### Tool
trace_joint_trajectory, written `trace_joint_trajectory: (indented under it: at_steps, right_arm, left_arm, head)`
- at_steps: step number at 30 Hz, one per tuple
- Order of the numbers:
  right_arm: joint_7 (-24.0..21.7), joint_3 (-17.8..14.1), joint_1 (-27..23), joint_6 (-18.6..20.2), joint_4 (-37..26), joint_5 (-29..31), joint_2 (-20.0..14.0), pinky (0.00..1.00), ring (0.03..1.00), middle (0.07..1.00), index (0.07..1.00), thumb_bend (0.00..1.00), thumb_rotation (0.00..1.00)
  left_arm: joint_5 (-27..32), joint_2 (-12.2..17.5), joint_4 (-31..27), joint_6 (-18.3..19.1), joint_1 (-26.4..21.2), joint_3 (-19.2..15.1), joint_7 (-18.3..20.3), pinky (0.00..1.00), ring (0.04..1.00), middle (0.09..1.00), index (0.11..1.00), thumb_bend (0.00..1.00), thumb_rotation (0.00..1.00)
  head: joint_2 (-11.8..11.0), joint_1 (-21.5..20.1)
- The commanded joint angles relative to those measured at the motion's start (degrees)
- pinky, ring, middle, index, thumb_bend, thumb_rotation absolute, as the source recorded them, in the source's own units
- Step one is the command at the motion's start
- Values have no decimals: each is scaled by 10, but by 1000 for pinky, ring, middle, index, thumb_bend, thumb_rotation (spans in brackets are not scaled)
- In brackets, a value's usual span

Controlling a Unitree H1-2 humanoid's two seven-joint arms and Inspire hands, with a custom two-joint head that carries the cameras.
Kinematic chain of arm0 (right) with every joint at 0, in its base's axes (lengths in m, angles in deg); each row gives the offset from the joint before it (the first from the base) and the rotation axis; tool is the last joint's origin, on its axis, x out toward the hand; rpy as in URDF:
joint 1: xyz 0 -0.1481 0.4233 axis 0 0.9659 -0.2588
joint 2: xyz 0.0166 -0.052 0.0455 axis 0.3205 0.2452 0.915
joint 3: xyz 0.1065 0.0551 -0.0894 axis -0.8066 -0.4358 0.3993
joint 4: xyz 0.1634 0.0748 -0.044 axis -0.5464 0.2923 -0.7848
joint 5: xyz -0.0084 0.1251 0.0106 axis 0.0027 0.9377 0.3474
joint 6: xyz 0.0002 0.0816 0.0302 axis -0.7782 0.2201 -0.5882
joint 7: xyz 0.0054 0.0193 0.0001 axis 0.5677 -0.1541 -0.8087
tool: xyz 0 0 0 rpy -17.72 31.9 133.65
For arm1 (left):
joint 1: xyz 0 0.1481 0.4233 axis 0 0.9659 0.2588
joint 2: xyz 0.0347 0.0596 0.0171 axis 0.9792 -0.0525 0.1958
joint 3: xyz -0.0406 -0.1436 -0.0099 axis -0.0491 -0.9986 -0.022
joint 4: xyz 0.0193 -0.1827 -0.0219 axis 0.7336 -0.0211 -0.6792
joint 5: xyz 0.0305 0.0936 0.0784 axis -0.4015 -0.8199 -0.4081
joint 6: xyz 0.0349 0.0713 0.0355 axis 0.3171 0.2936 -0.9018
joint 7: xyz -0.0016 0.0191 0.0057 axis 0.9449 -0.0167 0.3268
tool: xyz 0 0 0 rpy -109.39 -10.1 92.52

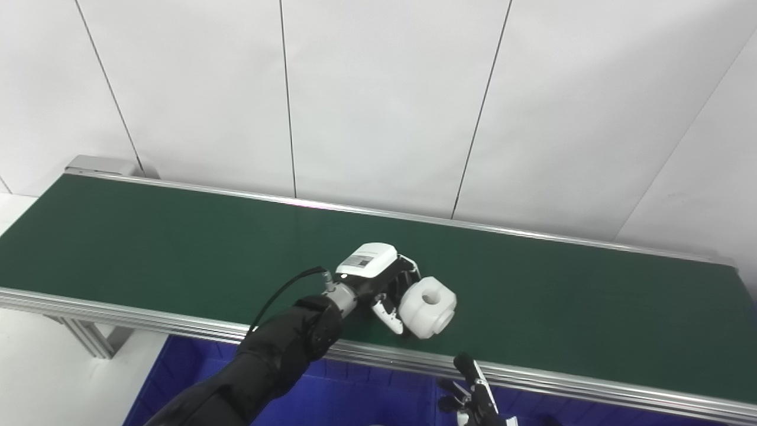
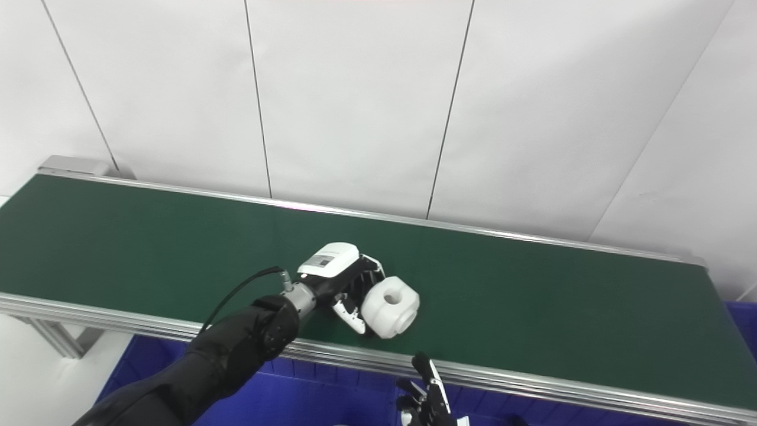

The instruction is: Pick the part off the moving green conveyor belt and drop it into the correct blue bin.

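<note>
A white round part (image 1: pixel 427 307) with a hole in its top sits tilted near the front edge of the green conveyor belt (image 1: pixel 177 248). My left hand (image 1: pixel 387 284) reaches over the belt from the lower left. Its fingers curl behind the part's left side and its thumb (image 1: pixel 387 313) lies under it, so the hand is shut on the part. Only the dark fingertips of my right hand (image 1: pixel 472 393) show, at the bottom edge below the belt's front rail; they are spread apart and hold nothing. A blue bin (image 1: pixel 366 396) lies beneath the front rail.
Silver rails (image 1: pixel 591 384) run along the belt's front and back edges. A white panelled wall (image 1: pixel 378 106) stands right behind the belt. A belt leg (image 1: pixel 89 337) shows at the lower left, and another blue bin corner (image 2: pixel 746 331) at the far right.
</note>
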Motion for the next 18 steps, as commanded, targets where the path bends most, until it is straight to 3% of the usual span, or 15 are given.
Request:
trace_joint_trajectory:
  at_steps: [1,4,8,11,12,15,18]
  right_arm:
    - [-8,-2,-1,6,-24,10,-5,739,787,912,927,871,908]
    - [-15,-7,-2,15,-33,20,-16,741,798,920,937,876,914]
    - [-26,-22,-5,33,-49,46,-37,746,801,924,938,885,915]
    - [-35,-32,-8,40,-55,65,-53,740,800,915,940,867,916]
    - [-40,-37,-10,44,-57,73,-60,744,802,916,941,865,919]
    - [-50,-48,-14,52,-58,90,-77,761,808,924,944,870,919]
    - [-61,-58,-23,58,-54,109,-94,770,812,926,949,891,915]
  left_arm:
    - [-1,35,-56,-1,-14,-9,9,398,470,495,488,518,0]
    - [2,71,-146,19,10,-20,47,406,480,508,479,516,0]
    - [0,109,-251,45,46,-32,92,397,472,510,476,517,0]
    - [-5,134,-318,62,77,-39,120,457,509,521,467,515,0]
    - [-8,140,-339,70,88,-41,128,466,514,522,466,515,0]
    - [-20,150,-383,89,110,-46,145,497,530,525,464,515,0]
    - [-26,167,-417,80,143,-55,142,453,494,517,467,517,0]
  head:
    - [5,12]
    - [13,31]
    - [35,88]
    - [41,119]
    - [45,146]
    - [48,169]
    - [54,215]
